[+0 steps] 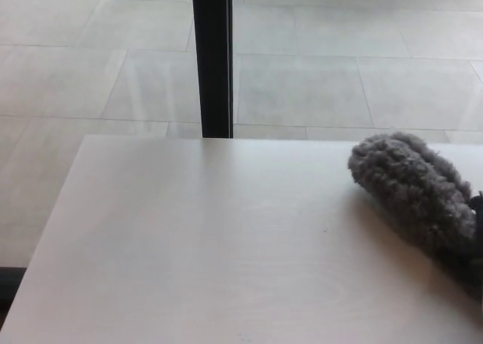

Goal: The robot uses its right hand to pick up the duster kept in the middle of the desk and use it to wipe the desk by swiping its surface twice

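1. One grey fluffy duster (411, 189) is seen at the right edge of the frame, lying on the pale desk (211, 238) near its far right part.
2. Only a dark sliver at the far right edge may belong to the right hand; its grip cannot be told. No left hand is shown.
3. Judged risk: the duster could be carried off the desk's right side, or contact lost mid-wipe.

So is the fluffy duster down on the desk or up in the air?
Down: the duster lies against the desk near its right edge, with a shadow directly beside it.
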`<state>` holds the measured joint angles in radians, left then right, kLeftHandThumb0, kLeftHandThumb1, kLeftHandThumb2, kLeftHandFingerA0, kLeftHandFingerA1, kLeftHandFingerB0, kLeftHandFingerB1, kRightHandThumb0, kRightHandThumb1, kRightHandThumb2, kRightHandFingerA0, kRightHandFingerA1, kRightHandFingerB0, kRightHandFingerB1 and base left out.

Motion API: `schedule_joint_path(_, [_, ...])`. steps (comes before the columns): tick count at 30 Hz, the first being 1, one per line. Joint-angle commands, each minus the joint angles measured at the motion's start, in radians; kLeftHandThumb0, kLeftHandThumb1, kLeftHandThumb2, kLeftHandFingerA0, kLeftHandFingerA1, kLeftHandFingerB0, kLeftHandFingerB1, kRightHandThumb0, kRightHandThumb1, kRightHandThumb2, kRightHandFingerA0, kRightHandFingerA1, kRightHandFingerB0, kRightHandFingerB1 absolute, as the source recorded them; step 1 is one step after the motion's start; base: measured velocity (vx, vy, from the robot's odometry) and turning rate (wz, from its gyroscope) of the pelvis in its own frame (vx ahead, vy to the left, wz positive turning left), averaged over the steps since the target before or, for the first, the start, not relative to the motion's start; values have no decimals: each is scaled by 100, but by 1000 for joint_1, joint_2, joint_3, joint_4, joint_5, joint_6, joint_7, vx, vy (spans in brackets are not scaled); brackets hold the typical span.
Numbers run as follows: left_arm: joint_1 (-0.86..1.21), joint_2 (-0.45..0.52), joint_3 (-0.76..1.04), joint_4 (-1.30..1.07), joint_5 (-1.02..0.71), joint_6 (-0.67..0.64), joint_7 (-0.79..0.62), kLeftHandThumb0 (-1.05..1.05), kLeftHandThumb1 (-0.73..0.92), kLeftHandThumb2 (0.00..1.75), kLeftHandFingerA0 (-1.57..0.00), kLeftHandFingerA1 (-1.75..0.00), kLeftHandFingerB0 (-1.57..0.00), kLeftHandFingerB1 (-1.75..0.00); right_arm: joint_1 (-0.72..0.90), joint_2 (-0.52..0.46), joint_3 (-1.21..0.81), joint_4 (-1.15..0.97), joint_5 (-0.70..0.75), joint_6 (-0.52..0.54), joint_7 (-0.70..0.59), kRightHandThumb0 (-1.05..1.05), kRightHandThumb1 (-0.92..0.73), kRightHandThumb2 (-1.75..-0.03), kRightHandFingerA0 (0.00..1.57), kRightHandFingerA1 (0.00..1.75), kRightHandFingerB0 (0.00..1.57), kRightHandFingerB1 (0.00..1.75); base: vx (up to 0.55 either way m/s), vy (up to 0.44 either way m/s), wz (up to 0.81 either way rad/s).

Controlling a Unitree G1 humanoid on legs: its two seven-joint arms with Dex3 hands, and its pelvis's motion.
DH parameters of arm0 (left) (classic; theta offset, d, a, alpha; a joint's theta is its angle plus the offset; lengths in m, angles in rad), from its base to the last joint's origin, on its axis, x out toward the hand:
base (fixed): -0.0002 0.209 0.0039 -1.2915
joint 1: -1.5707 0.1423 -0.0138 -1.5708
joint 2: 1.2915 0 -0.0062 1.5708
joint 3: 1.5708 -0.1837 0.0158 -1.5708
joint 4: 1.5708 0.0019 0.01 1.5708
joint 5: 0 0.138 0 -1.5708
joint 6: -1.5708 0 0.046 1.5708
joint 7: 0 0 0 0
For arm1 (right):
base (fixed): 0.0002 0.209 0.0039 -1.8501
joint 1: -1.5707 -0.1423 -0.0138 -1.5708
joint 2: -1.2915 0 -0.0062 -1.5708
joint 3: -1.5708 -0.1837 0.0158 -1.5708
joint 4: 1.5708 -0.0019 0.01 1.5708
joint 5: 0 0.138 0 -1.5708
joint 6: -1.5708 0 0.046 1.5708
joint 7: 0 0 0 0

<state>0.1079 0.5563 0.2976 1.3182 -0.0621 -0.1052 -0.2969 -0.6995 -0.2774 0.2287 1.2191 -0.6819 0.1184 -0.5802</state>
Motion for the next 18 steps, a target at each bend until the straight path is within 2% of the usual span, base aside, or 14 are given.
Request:
schedule_joint_path(1, [15,7,18,6,-15,11,4,-49,61,58,-60,-53,-75,-60,59,-86,-427,53,443,148,139,-39,-59,-60,77,127,75,72,0,0,0])
schedule_joint_path(2, [14,5,22,5,-19,11,4,-49,60,58,-62,-54,-75,-59,62,-83,-488,47,486,133,123,-29,-57,-57,75,114,55,60,0,0,0])
schedule_joint_path(4, [13,3,30,5,-28,14,5,-49,59,58,-62,-55,-77,-66,79,-68,-592,23,562,77,75,-21,-54,-58,79,108,74,99,0,0,0])
schedule_joint_path(5, [12,2,36,4,-34,19,8,-49,59,58,-62,-55,-77,-66,84,-61,-637,15,591,53,57,-21,-54,-58,79,108,74,99,0,0,0])
schedule_joint_path(6, [18,4,32,1,-30,7,1,-50,60,58,-61,-55,-76,-66,83,-62,-636,17,576,61,68,-29,-42,-86,78,96,76,93,0,0,0])
schedule_joint_path(7, [19,5,23,1,-20,2,2,-50,61,58,-62,-56,-74,-63,83,-64,-633,18,559,71,74,-29,-60,-58,75,98,81,97,0,0,0])
schedule_joint_path(8, [16,4,39,2,-36,14,2,-47,59,58,-62,-55,-77,-66,77,-60,-638,18,548,82,63,-27,-59,-61,77,130,78,117,0,0,0])
schedule_joint_path(9, [14,2,42,4,-38,18,7,-46,60,58,-61,-55,-72,-58,72,-55,-653,19,548,82,43,-28,-59,-60,74,123,77,115,0,0,0])
schedule_joint_path(10, [13,1,39,6,-33,15,14,-47,59,58,-63,-55,-75,-63,69,-56,-644,23,529,86,49,-34,-45,-87,74,100,75,93,0,0,0])
schedule_joint_path(11, [12,2,33,6,-26,15,10,-48,60,58,-61,-54,-76,-66,73,-56,-640,20,515,75,57,-27,-61,-57,59,96,72,82,0,0,0])
schedule_joint_path(12, [11,1,39,6,-31,17,13,-47,59,58,-62,-54,-78,-67,70,-59,-626,25,490,88,64,-31,-63,-58,58,101,67,70,0,0,0])
schedule_joint_path(14, [11,3,41,5,-32,13,11,-48,59,58,-63,-55,-78,-66,66,-55,-634,22,477,94,56,-30,-62,-58,64,111,68,79,0,0,0])
schedule_joint_path(15, [12,5,37,1,-29,12,6,-47,61,58,-60,-55,-75,-70,74,-63,-595,21,436,92,99,-30,-65,-59,65,109,42,52,0,0,0])
schedule_joint_path(18, [18,10,18,-6,-9,-2,2,-48,64,59,-59,-55,-68,-64,72,-65,-579,25,399,99,106,-29,-60,-57,80,115,44,47,0,0,0])
